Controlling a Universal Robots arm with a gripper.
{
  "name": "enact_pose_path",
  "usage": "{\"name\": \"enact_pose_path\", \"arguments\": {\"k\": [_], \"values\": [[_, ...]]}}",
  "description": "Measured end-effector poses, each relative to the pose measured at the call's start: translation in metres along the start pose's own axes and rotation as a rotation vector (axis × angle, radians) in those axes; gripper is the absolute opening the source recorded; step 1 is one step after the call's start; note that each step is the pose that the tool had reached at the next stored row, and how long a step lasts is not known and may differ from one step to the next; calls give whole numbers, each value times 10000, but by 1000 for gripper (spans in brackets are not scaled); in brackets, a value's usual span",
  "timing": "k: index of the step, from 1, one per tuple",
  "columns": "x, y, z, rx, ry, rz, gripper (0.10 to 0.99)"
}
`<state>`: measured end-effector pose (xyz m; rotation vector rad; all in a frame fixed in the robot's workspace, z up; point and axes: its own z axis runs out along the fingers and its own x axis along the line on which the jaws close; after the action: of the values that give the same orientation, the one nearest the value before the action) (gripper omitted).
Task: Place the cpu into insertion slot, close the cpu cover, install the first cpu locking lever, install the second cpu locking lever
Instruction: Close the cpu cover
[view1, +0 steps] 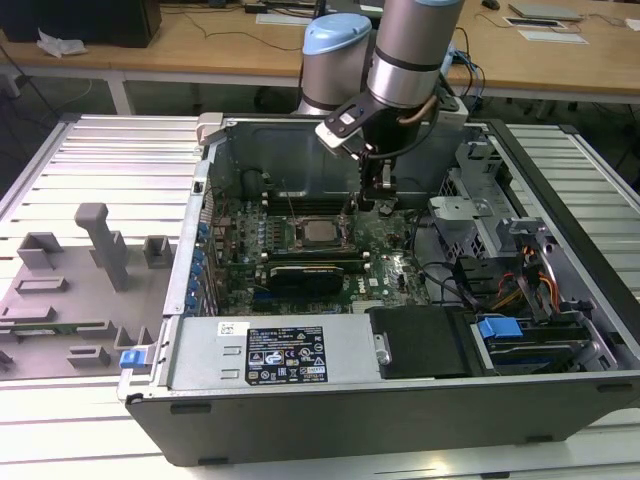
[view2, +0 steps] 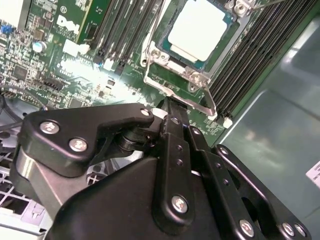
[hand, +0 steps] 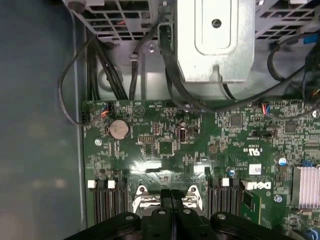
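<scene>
So the cpu (view1: 320, 232) is sitting in the slot (view1: 300, 236), flat and square, silvery top facing up. In the second wrist view the cover (view2: 152, 55) looks folded down around it, with the chip showing through the window. Placing the chip looks done, and so does the cover, as far as I can judge.

The gripper (view1: 372, 200) is down inside the case (view1: 330, 415), just off the slot on the exterior view's right and low over the board (hand: 165, 150). The jaws are pinched fully together with nothing between them. You can see the two fingers (hand: 165, 200) pressed side by side in the first wrist view.

The key bit is that the shut tip (view2: 170, 102) sits right at the slot's edge, next to a thin wire lever (view2: 202, 97) running along that side, crosswise to the fingers. It looks like it's touching or nearly touching, but I can't say which. I also can't tell if either lever is hooked down.

The memory slots (view2: 250, 65) flank the slot on both sides.
</scene>
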<state>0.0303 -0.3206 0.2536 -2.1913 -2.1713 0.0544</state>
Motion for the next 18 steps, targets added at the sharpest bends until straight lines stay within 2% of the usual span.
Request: {"name": "enact_pose_path", "arguments": {"k": [9,12,13,18], "values": [[6,-169,11,-84,1,-1,106],[7,-197,13,-103,1,0,106],[7,-209,14,-134,1,-2,106],[6,-313,22,-522,7,-7,106]]}}
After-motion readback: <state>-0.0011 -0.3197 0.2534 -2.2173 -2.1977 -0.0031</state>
